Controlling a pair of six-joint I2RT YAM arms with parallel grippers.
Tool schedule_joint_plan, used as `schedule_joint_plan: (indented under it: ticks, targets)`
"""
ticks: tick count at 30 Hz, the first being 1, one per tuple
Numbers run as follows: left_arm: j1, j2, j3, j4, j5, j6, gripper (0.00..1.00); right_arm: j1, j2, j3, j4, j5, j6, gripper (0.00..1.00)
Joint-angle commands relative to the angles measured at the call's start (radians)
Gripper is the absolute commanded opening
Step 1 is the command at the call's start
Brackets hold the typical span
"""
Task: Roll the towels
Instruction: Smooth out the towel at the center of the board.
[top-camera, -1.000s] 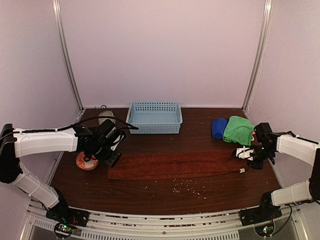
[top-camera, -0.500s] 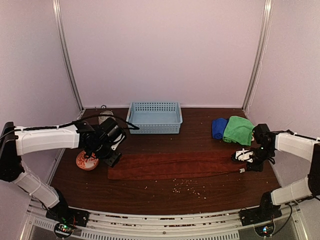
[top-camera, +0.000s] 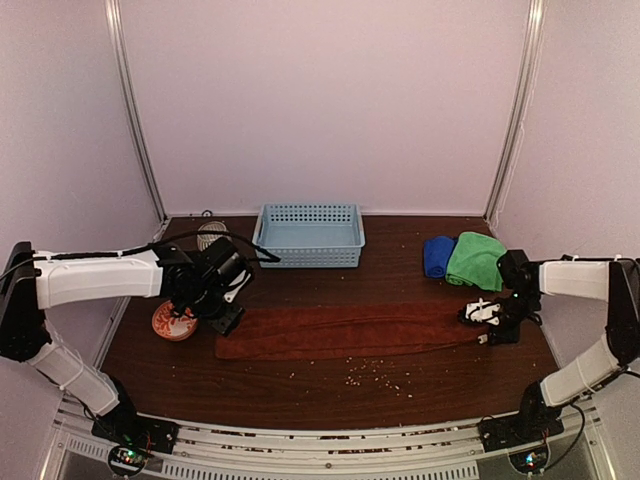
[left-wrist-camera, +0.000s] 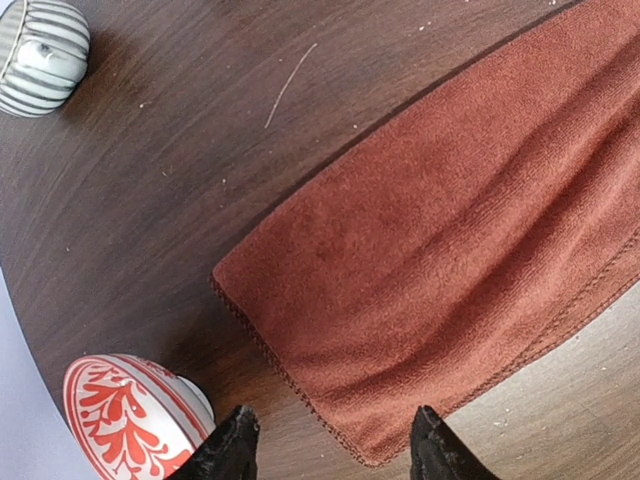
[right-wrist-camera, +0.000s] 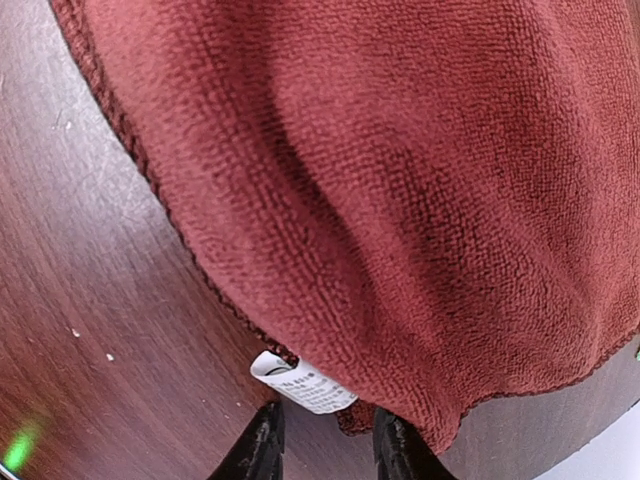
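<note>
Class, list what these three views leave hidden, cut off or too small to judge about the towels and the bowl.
- Bowl: left wrist view, cut off by the bottom edge and partly covered by the left gripper fingers.
- Blue towel and green towel: top view only, too small to tell rolled from folded.
- Rust-red towel: right wrist view, cropped by the frame edges; its label has unreadable print.

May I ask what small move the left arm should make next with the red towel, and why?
Probably lower the left pincer onto the short left edge of the rust-red towel and close, to start the roll. The towel lies flat as a long strip, that pincer hangs open above that end, and the right pincer sits slightly open at the other end.
</note>
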Motion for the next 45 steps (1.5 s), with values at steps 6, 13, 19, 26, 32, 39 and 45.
schedule_joint_plan:
  ticks: [6, 13, 19, 26, 32, 39, 45]
  targets:
    - [0.0, 0.014, -0.001, 0.02, 0.005, 0.003, 0.53, 0.003, -0.023, 0.061, -0.059, 0.04, -0.005, 0.27]
    - [-0.001, 0.028, 0.001, 0.023, 0.012, 0.006, 0.53, 0.002, 0.077, 0.031, 0.005, 0.052, -0.001, 0.29]
    - [0.001, 0.018, -0.001, 0.02, 0.005, 0.014, 0.52, 0.002, 0.122, 0.02, 0.026, 0.067, 0.007, 0.19]
    - [0.001, 0.025, 0.013, 0.004, 0.018, 0.011, 0.52, -0.008, 0.077, 0.036, -0.031, 0.084, 0.035, 0.0]
    - [0.001, -0.009, 0.02, -0.012, 0.049, -0.001, 0.53, -0.082, -0.104, 0.113, -0.151, 0.052, 0.027, 0.0]
    - [-0.019, -0.031, -0.006, -0.003, 0.103, -0.038, 0.52, -0.101, -0.206, 0.108, -0.194, -0.007, 0.056, 0.0]
    - [-0.05, -0.033, -0.007, -0.013, 0.148, -0.048, 0.48, -0.101, -0.212, 0.104, -0.169, -0.034, 0.098, 0.0]
